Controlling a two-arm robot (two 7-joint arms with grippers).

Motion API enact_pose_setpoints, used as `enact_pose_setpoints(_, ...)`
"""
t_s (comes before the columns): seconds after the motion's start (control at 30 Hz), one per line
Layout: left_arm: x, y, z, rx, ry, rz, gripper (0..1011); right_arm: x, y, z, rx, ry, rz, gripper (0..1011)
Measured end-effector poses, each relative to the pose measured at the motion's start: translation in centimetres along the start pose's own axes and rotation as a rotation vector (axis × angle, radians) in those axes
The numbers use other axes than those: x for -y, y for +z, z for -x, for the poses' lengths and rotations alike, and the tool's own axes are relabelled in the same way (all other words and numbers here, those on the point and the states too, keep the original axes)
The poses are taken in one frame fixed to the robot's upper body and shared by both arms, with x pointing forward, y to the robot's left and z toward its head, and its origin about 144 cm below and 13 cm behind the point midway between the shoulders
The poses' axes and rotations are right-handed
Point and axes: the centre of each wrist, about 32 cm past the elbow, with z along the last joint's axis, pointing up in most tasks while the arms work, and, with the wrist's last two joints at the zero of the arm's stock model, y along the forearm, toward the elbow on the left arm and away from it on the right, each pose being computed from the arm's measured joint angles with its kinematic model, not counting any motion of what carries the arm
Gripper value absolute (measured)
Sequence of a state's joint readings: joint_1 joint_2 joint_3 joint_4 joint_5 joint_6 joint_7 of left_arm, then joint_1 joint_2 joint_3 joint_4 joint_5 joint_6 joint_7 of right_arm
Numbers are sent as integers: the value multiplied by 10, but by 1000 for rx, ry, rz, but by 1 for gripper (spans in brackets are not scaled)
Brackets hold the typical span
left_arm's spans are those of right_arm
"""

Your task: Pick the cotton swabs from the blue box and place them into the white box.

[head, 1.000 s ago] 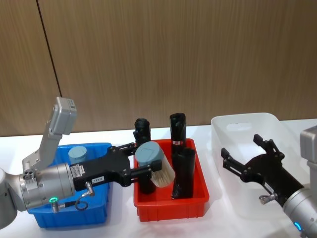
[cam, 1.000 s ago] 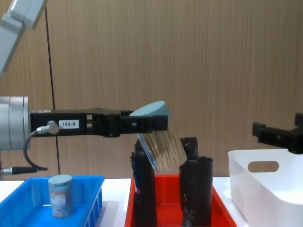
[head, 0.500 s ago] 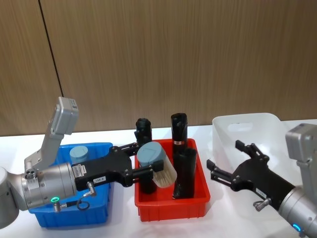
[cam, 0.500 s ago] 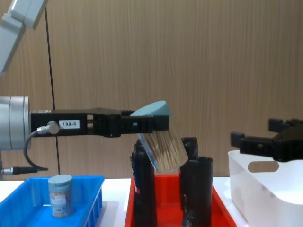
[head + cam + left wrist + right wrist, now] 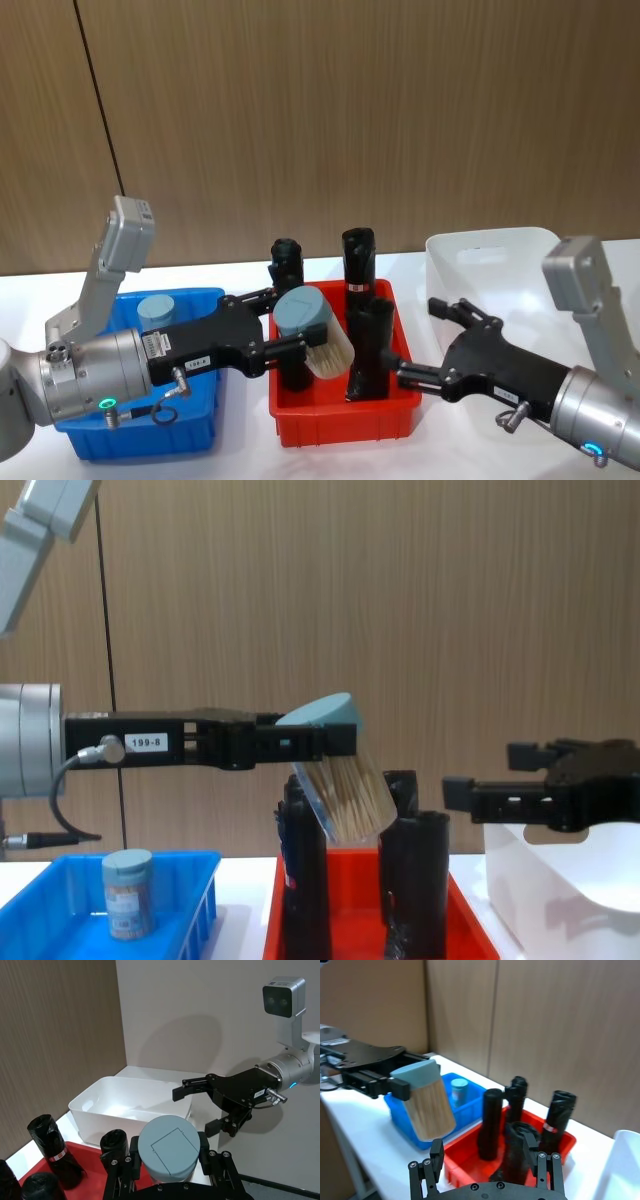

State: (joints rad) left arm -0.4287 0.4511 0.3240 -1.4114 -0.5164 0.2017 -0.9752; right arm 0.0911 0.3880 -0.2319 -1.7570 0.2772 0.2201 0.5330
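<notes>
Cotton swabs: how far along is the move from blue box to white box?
Done: no jar in the white box. In hand: left gripper holds one jar tilted over the red bin; open right gripper reaches toward it. Left: a second jar stands in the blue box.

right tool [image 5: 412,336] — moved left, nearing red bin [image 5: 340,418]

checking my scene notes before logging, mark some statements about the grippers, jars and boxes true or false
1. The left gripper holds a tilted cotton swab jar above the red bin. True.
2. The blue box is empty. False: a second jar stands in it.
3. The right gripper is shut on a jar. False: it is open, holding nothing.
4. Black rolls stand in the red bin. True.
</notes>
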Motion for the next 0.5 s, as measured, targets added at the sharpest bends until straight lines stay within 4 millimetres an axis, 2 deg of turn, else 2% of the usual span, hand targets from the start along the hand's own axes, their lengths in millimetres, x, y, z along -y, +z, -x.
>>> enact_pose_setpoints(0.5, 0, 0, 0, 0, -1, 0, 665, -21, 22, -23, -23, 213, 76, 1001)
